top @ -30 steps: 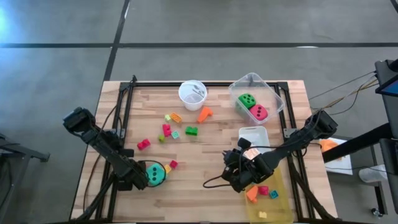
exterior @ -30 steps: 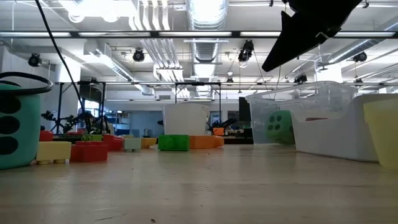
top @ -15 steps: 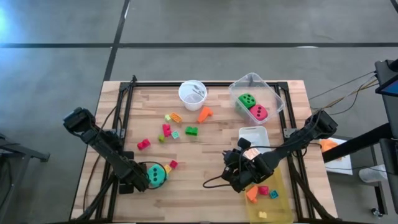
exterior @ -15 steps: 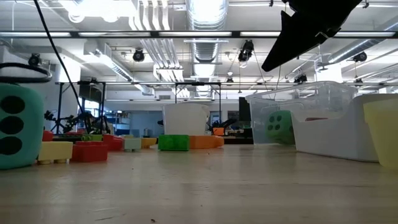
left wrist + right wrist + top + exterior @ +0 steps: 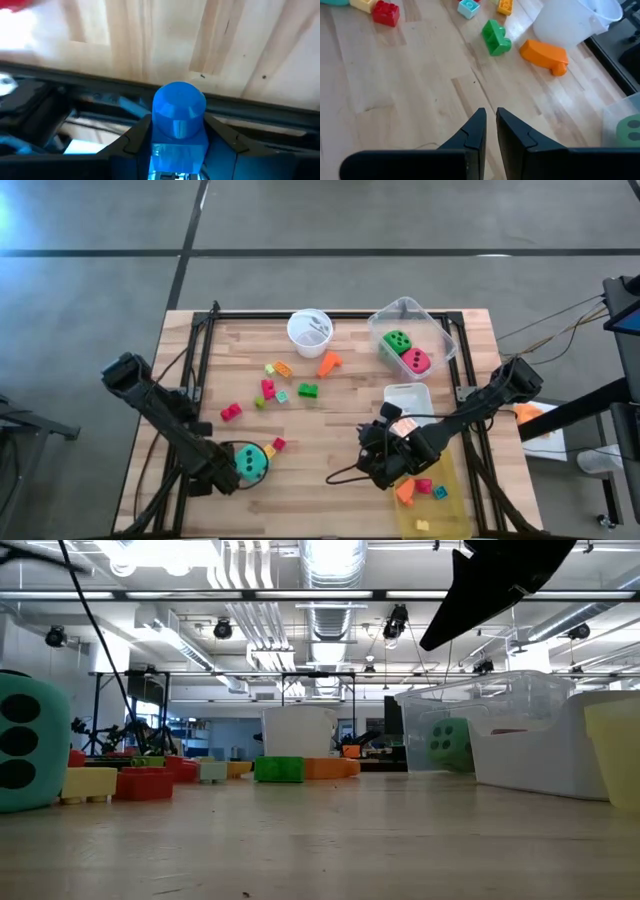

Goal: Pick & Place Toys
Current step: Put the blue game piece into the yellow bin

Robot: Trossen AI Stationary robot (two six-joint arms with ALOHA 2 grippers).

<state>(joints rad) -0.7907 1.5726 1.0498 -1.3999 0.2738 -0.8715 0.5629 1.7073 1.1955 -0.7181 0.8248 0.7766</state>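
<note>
One blue block (image 5: 179, 117), round stud, between left tool (image 5: 184, 145) fingers.

- Left arm (image 5: 165, 420): black, boxy joints, running from the frame's left edge toward lower centre.
- Right arm (image 5: 470, 415): black, a thin black cable looping beside it, lower right.
- Right gripper (image 5: 489, 132): two dark, wedge-shaped fingers, bottom centre.
</note>
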